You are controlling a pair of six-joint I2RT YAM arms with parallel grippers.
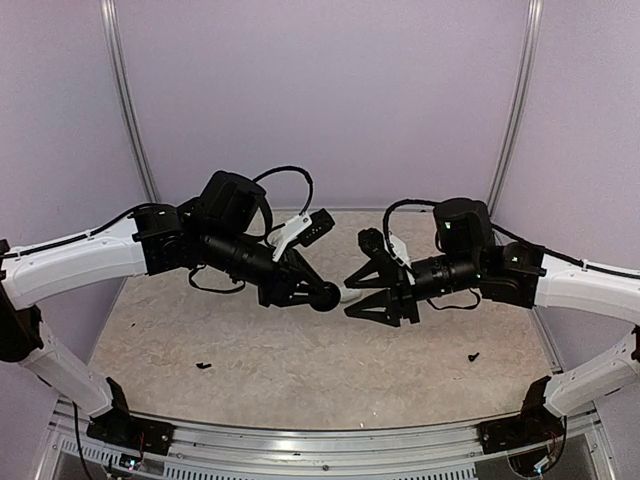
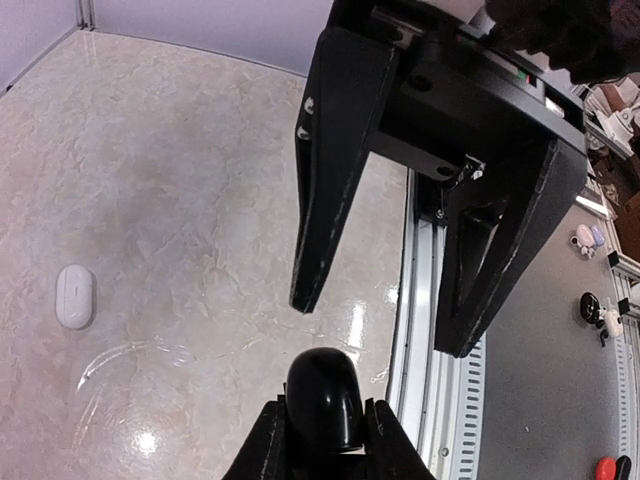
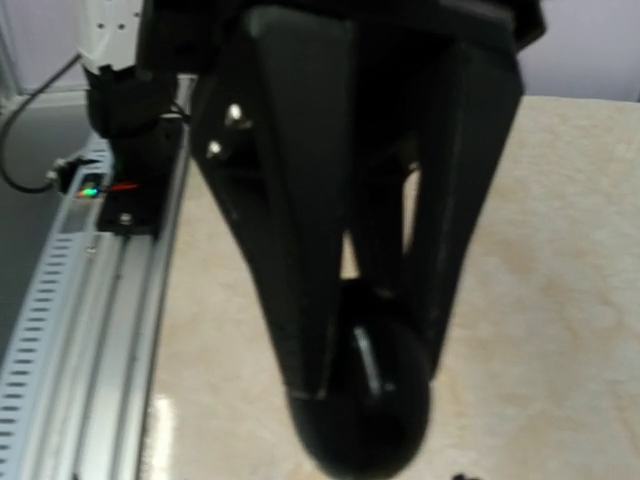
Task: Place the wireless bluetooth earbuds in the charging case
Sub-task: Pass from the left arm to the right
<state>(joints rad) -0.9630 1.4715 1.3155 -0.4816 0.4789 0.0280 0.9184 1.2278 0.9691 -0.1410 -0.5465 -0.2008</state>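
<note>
Glossy black lump (image 2: 322,395) pinched by left claw (image 2: 325,428); right claw (image 2: 380,322) seemingly parted.

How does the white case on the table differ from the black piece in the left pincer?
Colour: the case is white, the black piece glossy black. Place: the case lies flat on the table, untouched; the black piece is clamped in the left pincer, above the table. The right pincer stands open beside the black piece, away from the case. Both are smooth and rounded.
</note>
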